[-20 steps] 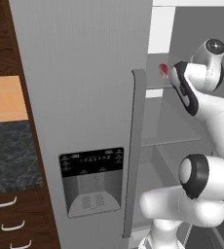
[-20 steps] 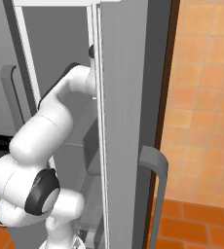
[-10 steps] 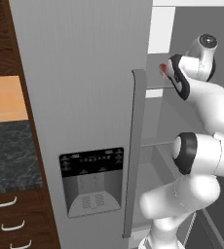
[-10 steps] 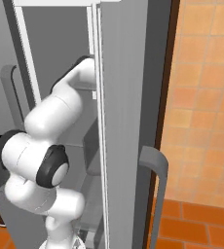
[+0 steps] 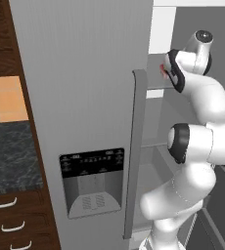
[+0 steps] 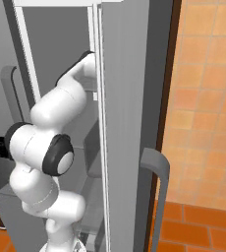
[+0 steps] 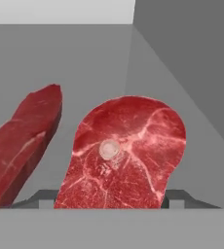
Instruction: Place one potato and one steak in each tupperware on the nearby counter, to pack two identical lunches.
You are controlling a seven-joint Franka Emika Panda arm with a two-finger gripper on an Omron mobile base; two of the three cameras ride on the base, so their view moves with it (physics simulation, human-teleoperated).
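In the hand view a red marbled steak [image 7: 126, 155] stands broadside right in front of the camera, on a grey fridge shelf. My gripper [image 7: 109, 199] has one dark fingertip [image 7: 42, 197] against its left edge and the other against its right edge, shut on it. A second steak [image 7: 21, 146] leans just to the left, apart from the fingers. In the left base view a red sliver of steak [image 5: 163, 69] shows at the hand, high inside the open fridge. The counter [image 5: 9, 156] lies at the far left. Potato and tupperware are out of view.
The closed grey fridge door [image 5: 85, 97] with its tall handle [image 5: 136, 146] and dispenser panel [image 5: 91, 180] stands left of the arm. The open door [image 6: 129, 123] hems it in on the right. Dark drawers [image 5: 7, 224] sit under the counter.
The jaws have closed in from wide open onto the steak's edges. The arm's elbow has swung up and out while the hand stayed at the upper shelf.
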